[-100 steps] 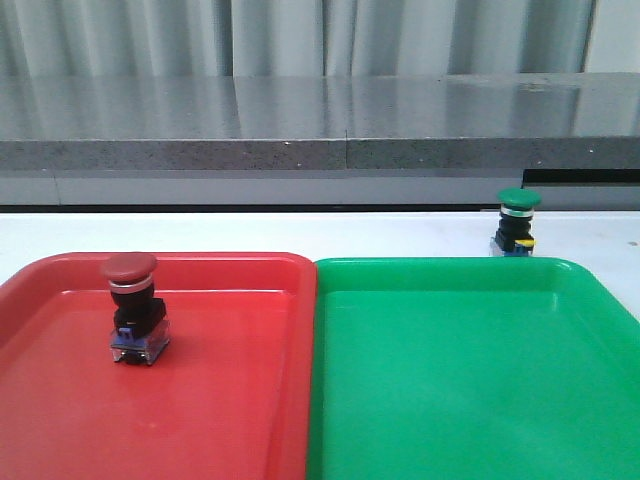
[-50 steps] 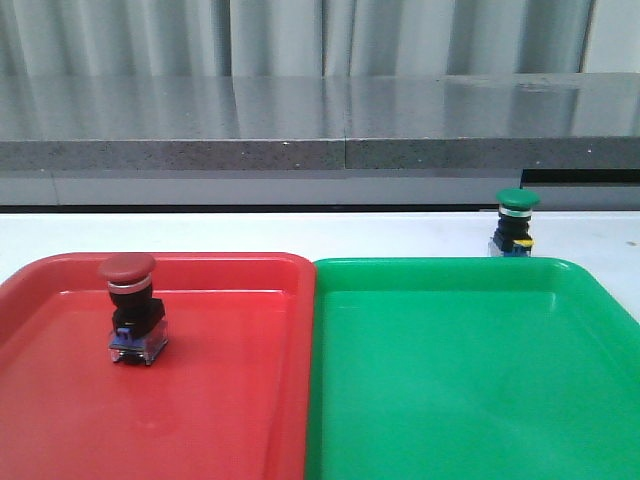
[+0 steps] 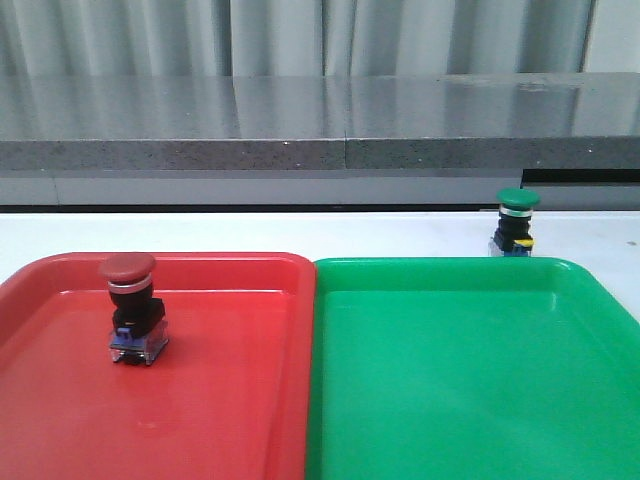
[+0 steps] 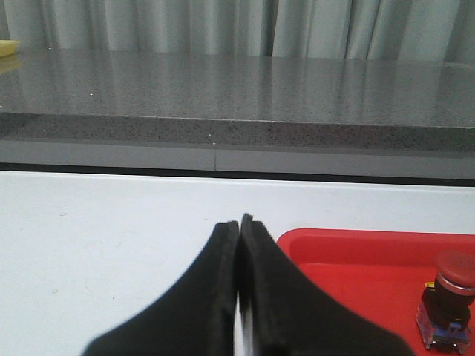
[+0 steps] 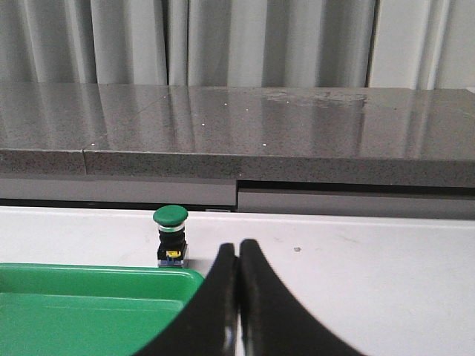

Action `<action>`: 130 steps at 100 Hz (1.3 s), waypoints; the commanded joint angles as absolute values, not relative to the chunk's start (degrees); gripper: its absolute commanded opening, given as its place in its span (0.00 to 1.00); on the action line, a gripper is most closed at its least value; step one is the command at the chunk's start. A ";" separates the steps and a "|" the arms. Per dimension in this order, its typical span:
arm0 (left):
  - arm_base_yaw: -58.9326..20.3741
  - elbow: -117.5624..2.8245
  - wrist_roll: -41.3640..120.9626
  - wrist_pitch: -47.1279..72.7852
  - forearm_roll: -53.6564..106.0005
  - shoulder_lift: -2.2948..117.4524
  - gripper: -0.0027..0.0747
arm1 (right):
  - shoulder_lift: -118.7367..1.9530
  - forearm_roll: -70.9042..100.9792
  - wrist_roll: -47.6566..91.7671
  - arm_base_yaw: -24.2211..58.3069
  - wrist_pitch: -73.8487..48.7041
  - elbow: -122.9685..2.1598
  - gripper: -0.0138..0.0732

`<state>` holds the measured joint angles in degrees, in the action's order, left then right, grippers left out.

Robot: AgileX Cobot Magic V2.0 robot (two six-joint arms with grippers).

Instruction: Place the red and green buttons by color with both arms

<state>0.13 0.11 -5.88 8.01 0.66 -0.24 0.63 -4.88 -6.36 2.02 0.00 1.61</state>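
Fingers first: on the left gripper (image 4: 239, 222) we see the 2 black fingers pressed together tip to tip, nothing between them. Same on the right gripper (image 5: 237, 246), shut with nothing held. Neither arm shows in the front view, so we judge both are drawn back low at the near side of the table, clear of the work.

Red button (image 3: 132, 310) stands upright inside the red tray (image 3: 250, 420), toward its left half, cap up, blue-clear base flat on the tray floor. It sits free, nothing touching it. We read that half of the sort as done: red cap on red tray, which is the match the task asks for.

Green button (image 3: 516, 222) stands upright on the white table (image 3: 250, 232), just beyond the far right corner of the green tray (image 3: 450, 400) and outside its rim. The right wrist view agrees (button (image 5: 171, 236) beyond the tray edge, off to one side of the fingertips, well apart from them). The green tray holds nothing.

Our judgement: the green button falls to the right arm, being on that side. Its fingers must part before reaching, then close on the black body below the cap. The raised rim between button and tray calls for a lift, not a slide.
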 commanded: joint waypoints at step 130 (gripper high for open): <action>0.25 0.81 -5.79 3.62 1.29 -2.14 0.01 | -22.13 -5.28 -6.20 2.00 -21.52 -31.08 0.09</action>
<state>0.13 0.11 -5.84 8.01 0.81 -0.24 -16.84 -4.88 -6.49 2.02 -25.23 -26.85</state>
